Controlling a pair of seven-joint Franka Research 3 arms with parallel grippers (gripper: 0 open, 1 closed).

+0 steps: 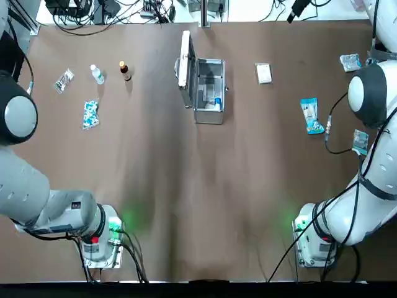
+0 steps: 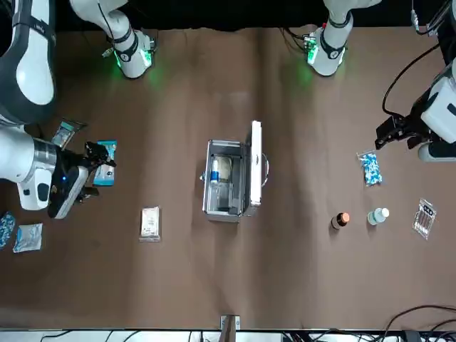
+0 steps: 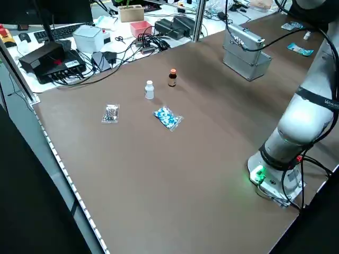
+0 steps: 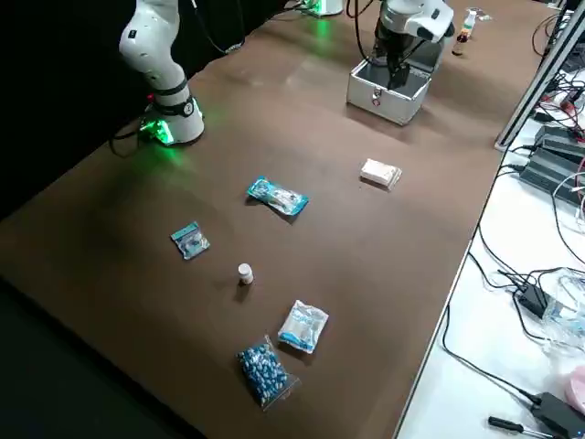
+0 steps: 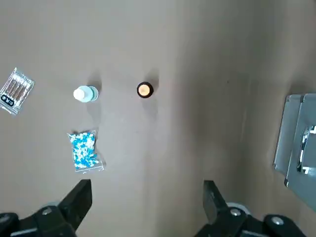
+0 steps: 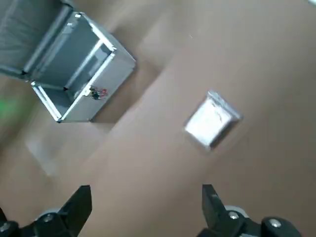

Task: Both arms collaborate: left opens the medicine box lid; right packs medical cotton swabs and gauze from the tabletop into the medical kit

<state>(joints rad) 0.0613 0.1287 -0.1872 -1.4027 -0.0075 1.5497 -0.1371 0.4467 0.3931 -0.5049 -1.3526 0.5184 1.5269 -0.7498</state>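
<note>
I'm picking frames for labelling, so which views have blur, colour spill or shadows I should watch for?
Right wrist view: motion-smeared, the gauze and medical kit soft-edged. Left wrist view: sharp, the two small bottles throw short shadows. Top view: green light from the arm bases spills onto the tabletop. Right side view: the near-left corner falls into darkness.

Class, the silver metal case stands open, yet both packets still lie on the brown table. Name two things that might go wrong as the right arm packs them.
1. The silver-white lid stands upright with nothing holding it; a knock might drop it shut.
2. Small blue-and-white packets lie near the long light-blue swab packet, so the open right gripper might take the wrong one. The white gauze packet lies apart.
</note>
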